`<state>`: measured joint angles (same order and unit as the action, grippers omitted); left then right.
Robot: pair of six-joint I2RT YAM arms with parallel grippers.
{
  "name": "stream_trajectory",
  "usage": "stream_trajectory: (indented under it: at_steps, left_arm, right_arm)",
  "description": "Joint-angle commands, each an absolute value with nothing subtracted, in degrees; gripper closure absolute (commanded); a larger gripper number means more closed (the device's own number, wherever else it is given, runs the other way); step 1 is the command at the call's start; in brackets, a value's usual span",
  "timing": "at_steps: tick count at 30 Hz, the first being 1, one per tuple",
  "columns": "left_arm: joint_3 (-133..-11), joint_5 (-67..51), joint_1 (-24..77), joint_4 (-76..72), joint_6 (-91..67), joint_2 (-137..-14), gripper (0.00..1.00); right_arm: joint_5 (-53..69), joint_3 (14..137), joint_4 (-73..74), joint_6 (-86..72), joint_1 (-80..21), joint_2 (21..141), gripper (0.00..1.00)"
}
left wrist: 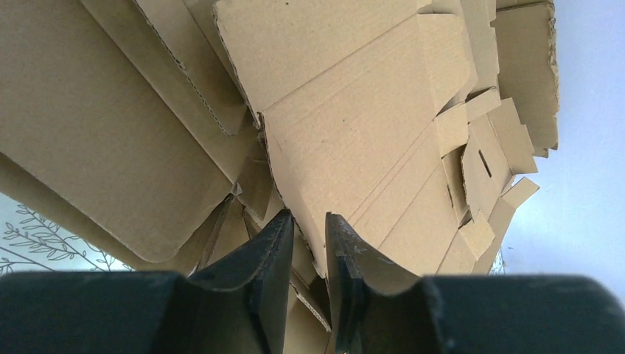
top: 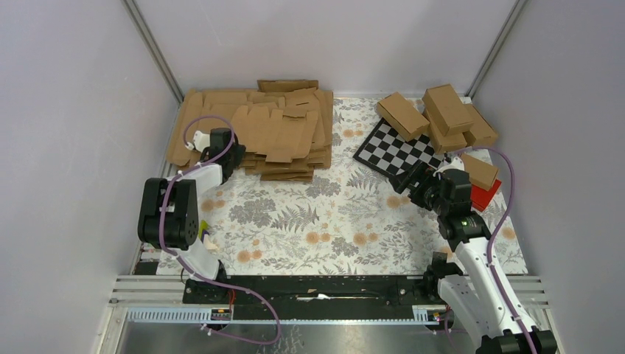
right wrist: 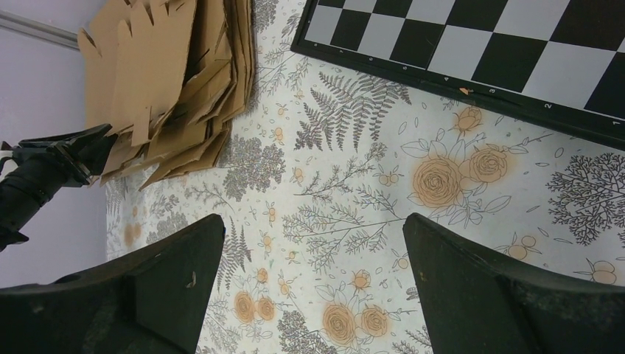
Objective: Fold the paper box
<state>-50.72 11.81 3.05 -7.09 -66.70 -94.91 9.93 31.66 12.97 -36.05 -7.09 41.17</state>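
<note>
One overhead, two close wrist views

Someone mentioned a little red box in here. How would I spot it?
Look to the far right corner of the floral table, where folded brown cartons are piled beside a checkerboard. Just nearer than that pile lies the red box, partly under a lone carton; it is the only red item there.

**One narrowed, one spread wide**

The left arm point(top: 180, 206) reaches far forward, elbow folded high. The left gripper point(left wrist: 308, 217) has its fingers nearly together with a slim gap between them; I can't tell if they pinch. The right arm point(top: 472, 251) rises at its side, and the right gripper point(right wrist: 313, 221) is spread wide, angled inward.
</note>
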Motion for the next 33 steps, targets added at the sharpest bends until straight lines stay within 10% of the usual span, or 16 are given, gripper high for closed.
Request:
stream_trajectory:
  at_steps: [1,4,6,33]
  left_arm:
    - [-52.09,11.51,2.72,-12.54,-67.52,-95.51,0.74]
    - [-52.64,11.37,2.58,-12.36,-67.92,-96.07,0.78]
    - [-52.56,11.21,2.4,-13.22,-67.72,-95.54,1.0]
    - [-39.6,-20.12,2.46,-6.94,-72.44,-48.09,1.0]
  right_arm:
    - [8.67,33.84,11.03,-34.73,-7.38,41.4,0.01]
    - [8.46,33.83,11.01,-34.88,-7.39,41.48,0.01]
    - [8.39,33.93,10.97,-34.96,-7.43,41.61,0.01]
    - [15.08,35.08,11.89,-42.06,-7.38,38.8,0.01]
